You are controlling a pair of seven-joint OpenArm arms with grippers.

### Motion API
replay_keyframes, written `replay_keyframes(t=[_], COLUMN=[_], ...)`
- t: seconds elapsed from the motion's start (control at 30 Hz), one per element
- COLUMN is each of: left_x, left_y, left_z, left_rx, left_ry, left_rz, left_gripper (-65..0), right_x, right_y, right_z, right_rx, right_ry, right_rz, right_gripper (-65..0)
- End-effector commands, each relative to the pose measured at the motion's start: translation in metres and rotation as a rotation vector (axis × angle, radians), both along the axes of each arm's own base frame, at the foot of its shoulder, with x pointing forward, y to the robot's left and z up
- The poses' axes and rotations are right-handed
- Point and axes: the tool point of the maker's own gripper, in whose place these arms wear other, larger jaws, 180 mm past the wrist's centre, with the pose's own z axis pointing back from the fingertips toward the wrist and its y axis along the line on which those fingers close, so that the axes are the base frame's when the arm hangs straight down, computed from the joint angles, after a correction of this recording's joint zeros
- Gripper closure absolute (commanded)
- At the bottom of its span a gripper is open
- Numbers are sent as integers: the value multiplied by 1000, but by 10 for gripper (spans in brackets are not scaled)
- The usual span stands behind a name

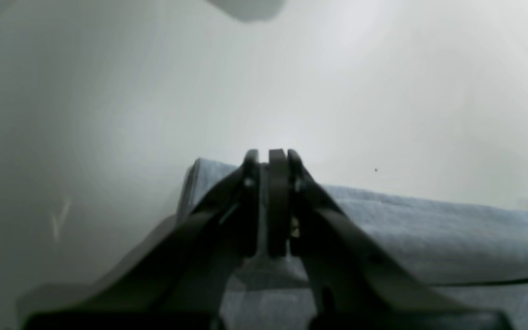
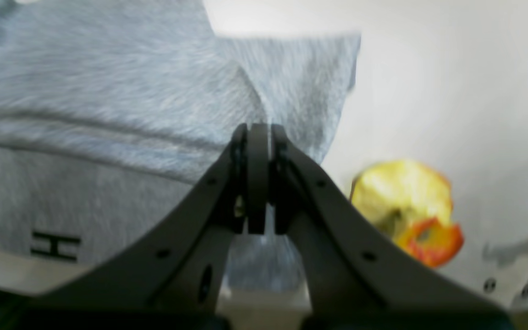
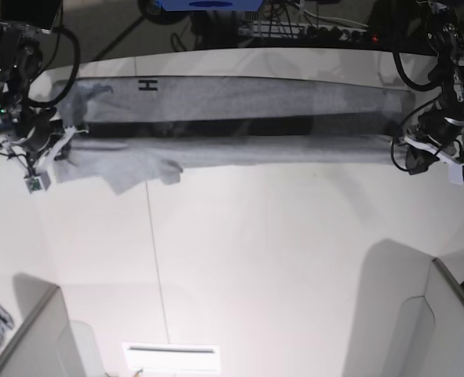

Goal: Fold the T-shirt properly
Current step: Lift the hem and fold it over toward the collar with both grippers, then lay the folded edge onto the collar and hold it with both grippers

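Large heather-grey cotton T-shirt stretched in a long band across the far side of the white table. Left gripper and right gripper pinched shut on opposite ends, apparently keeping cloth taut for folding. Yellow-and-red toy just beside the right end.

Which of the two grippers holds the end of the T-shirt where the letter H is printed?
The right gripper, at the base view's left. The black H shows beside it in its wrist view; the left gripper shows only plain T-shirt fabric.
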Motion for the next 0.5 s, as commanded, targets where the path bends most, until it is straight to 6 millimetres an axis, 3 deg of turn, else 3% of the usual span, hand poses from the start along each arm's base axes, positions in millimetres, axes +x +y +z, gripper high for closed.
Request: replay_keyframes(t=[0.0,0.33,0.47], left_x=[5,-7,-7], left_y=[4,6,6], left_z=[12,3,2], left_rx=[26,36,35], left_ry=[-40,1,4], left_rz=[-2,1,2], left_gripper=[0,0,0], right_x=[4,-33,-40], right_y=[-7,6,21], right_z=[10,-18,-16], right_rx=[-26,10,35], right_ry=[-28,70,55], right_rz=[-3,-3,-2], right_gripper=[0,0,0])
